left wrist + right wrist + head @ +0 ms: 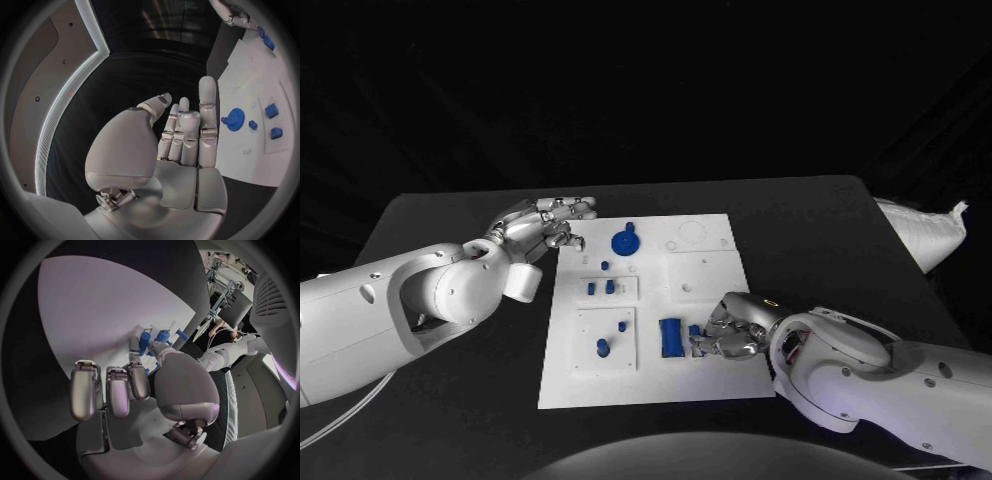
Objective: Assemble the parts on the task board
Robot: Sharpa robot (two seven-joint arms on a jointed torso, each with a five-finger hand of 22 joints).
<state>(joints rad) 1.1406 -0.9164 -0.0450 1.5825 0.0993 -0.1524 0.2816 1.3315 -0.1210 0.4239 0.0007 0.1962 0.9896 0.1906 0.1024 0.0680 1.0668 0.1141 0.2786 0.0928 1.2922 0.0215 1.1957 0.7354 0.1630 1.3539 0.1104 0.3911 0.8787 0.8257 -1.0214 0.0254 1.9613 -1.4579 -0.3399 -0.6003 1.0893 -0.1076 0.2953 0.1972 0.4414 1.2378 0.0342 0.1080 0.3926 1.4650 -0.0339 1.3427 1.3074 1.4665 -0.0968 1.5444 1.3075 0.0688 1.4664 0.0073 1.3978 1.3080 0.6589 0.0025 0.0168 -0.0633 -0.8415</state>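
White plastic makes up the task board (678, 380), which lies in the middle of the black table (444, 410) in the head view. On it sit blue parts: a gear (626, 241) near its far edge, two small blocks (600, 287) in a recessed panel at mid-board, a small peg (603, 347) in the near-left panel, and a long block (672, 337) beside that panel. The left hand (545, 224) hovers at the board's far-left corner, fingers loosely apart and holding nothing, just beside the gear but apart from it. The right hand (728, 336) hovers over the board's near-right part with its fingers curled down next to the long block; whether they grip it cannot be told from here

From the left wrist, the left hand (181, 135) stands with fingers straight and side by side, thumb apart, nothing in them; the gear (234, 120) and small blocks (272, 121) lie on the board (250, 160) to the right of the fingers

From the right wrist, the right hand (134, 390) lies over the board (94, 305), fingers bent; blue pieces (154, 339) sit at the fingertips, contact unclear
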